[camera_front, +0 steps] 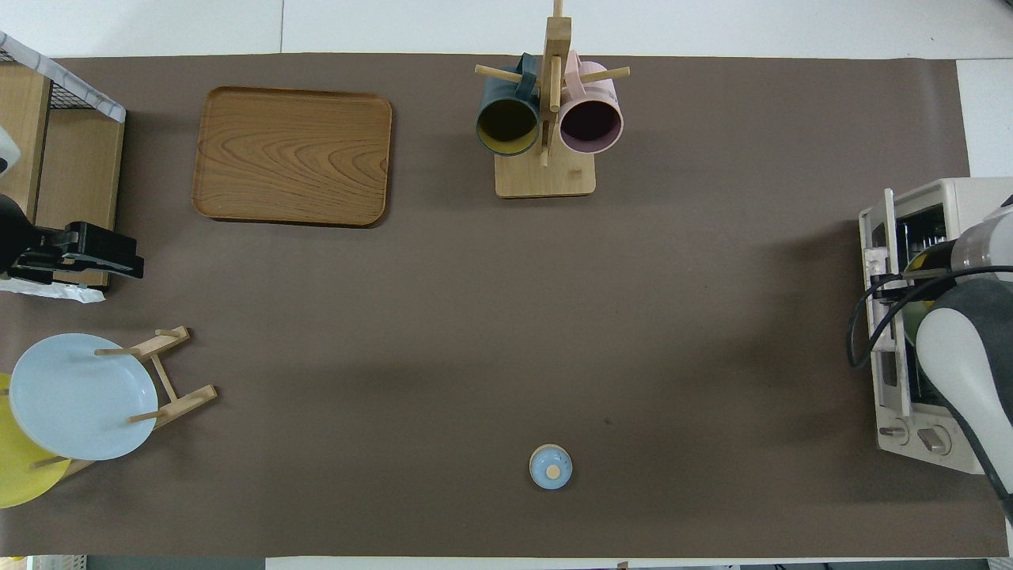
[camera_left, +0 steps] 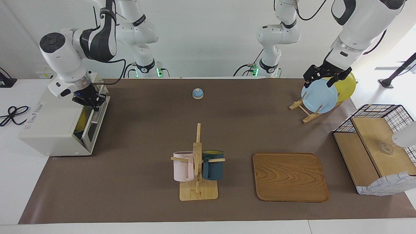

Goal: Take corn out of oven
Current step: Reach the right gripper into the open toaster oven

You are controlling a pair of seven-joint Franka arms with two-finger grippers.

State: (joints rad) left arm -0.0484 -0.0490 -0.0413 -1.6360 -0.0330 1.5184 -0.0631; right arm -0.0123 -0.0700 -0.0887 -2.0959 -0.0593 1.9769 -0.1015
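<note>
Facing view shows the right gripper (camera_left: 92, 100) clamped on the door handle of the oven (camera_left: 61, 122), door part open. Something yellow inside may be the corn (camera_left: 81, 120): small, light, bumpy; pinch its middle. Left gripper (camera_left: 320, 79) waits wide apart over the plates.

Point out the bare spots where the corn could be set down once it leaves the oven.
Widest bare mat lies between the oven, the mug rack and the small blue bell. The wooden tray is bare too. It is crowded near the plate rack and wire basket.
</note>
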